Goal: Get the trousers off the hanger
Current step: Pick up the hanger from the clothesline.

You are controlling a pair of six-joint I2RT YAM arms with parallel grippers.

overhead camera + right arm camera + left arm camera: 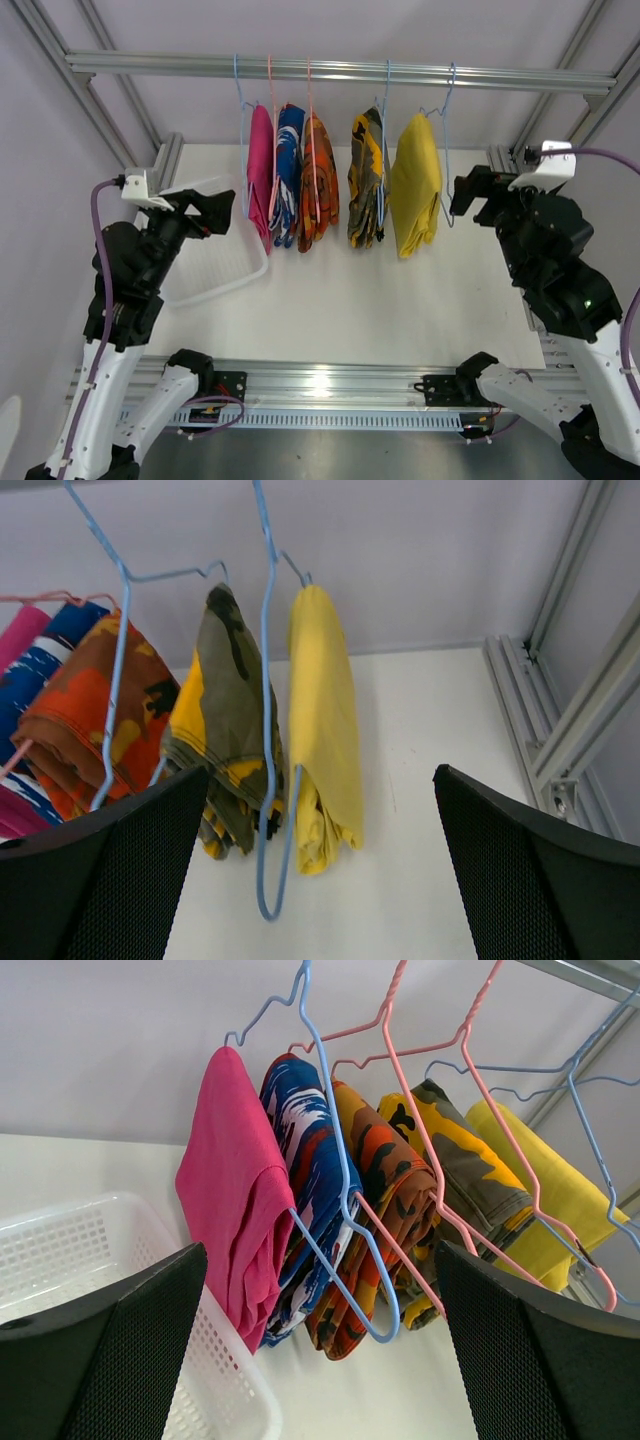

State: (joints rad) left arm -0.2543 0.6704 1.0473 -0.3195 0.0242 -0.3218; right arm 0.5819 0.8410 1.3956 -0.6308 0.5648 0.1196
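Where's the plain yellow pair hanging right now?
Top view: the plain yellow trousers hang at the row's right end, beside the yellow camouflage pair and close to the right gripper.

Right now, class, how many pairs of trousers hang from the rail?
5, left to right in the top view: pink pair, blue-and-white pair, orange camouflage pair, yellow-and-dark camouflage pair, plain yellow pair. None appears hidden.

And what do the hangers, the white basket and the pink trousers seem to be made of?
The hangers look like thin wire with a glossy blue or pink coating: slim, with bent curves. The white basket seems moulded plastic, slightly shiny: a regular grid of holes. The pink trousers look like soft matte cloth, perhaps cotton: they fold and hang limply.
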